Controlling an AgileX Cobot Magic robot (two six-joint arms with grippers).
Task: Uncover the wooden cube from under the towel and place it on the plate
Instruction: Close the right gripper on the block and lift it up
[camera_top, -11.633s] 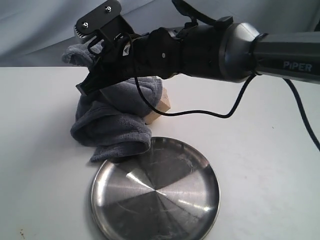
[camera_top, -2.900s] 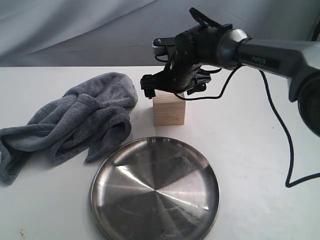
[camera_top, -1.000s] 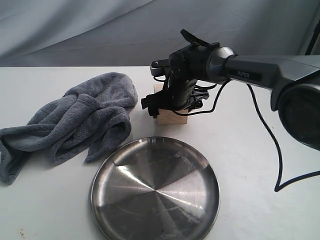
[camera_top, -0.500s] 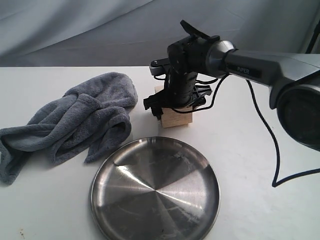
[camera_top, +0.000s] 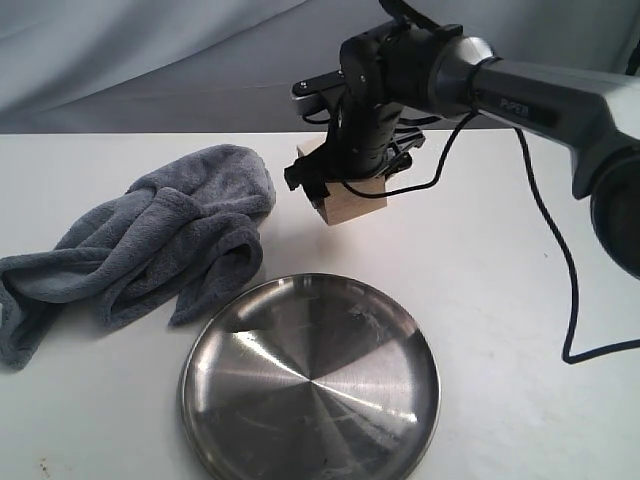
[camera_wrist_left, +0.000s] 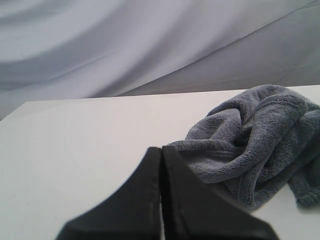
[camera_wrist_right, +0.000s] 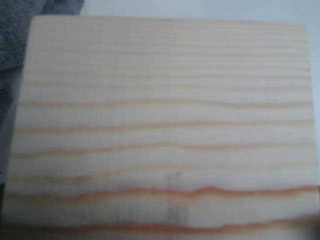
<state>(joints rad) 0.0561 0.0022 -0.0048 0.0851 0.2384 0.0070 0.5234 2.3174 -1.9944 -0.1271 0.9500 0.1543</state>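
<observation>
Wooden cube (camera_top: 353, 207) in right claw (camera_top: 344, 183)

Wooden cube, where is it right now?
In the exterior view, the wooden cube is clamped, tilted, in the right tool, just right of the towel and behind the plate.

The towel (camera_top: 150, 240) lies at ten o'clock from the plate (camera_top: 310, 380), just beside it. The wooden cube (camera_top: 352, 208) is at twelve o'clock, held in the right gripper (camera_top: 345, 183).

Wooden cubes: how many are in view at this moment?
1. The wooden cube is held off the table in the right gripper, beyond the plate, right of the towel. The towel's folds could hide another.
</observation>
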